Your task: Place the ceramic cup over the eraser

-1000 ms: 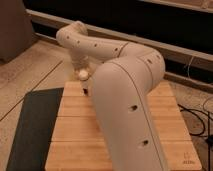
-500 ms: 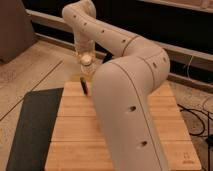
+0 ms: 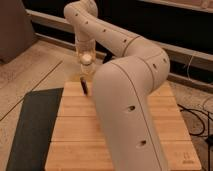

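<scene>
My gripper [image 3: 86, 69] hangs from the wrist over the far left part of the wooden table [image 3: 75, 130], pointing down. It is shut on the ceramic cup [image 3: 86, 59], a small whitish glossy cup held above the boards. Just below and in front of it, a small dark slanted block lies on the wood, which looks like the eraser [image 3: 85, 89]. The cup is clear of the block, with a gap between them.
My own bulky white arm [image 3: 135, 110] covers the middle and right of the table. A dark mat [image 3: 35, 125] lies along the table's left side. Cables [image 3: 200, 117] trail on the floor at the right. A dark wall ledge runs behind.
The gripper with the cup has risen from the table's far edge and shifted slightly right. The upper arm has swung higher, and the dark block now shows more fully beneath.
</scene>
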Controlling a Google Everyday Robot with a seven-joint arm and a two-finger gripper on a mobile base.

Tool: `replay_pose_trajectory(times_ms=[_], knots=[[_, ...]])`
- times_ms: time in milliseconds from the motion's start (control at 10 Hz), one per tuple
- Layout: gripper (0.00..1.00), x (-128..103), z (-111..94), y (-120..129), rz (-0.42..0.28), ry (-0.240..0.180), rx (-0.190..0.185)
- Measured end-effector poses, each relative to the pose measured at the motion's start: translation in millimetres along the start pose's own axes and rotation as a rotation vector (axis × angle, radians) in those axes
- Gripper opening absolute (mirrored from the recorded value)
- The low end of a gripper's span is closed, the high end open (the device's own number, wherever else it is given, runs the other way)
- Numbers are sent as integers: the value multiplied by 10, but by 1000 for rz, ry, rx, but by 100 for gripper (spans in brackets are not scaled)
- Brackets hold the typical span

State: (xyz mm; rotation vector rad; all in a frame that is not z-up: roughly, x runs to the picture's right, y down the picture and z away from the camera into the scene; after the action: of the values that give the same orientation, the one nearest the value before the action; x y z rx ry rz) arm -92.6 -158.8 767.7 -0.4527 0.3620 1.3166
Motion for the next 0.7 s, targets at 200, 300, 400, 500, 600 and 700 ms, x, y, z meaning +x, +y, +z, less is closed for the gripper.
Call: replay_pose_trajectory(times_ms=[200, 300, 400, 500, 600, 700], knots=[[0, -69, 55, 147, -77, 18, 60], [0, -93, 97, 211, -104, 29, 80], [0, -112, 149, 278, -126, 41, 95], [0, -138, 201, 371, -145, 47, 101], [0, -160, 245, 429, -155, 49, 100], [0, -254, 305, 518, -162, 24, 69]])
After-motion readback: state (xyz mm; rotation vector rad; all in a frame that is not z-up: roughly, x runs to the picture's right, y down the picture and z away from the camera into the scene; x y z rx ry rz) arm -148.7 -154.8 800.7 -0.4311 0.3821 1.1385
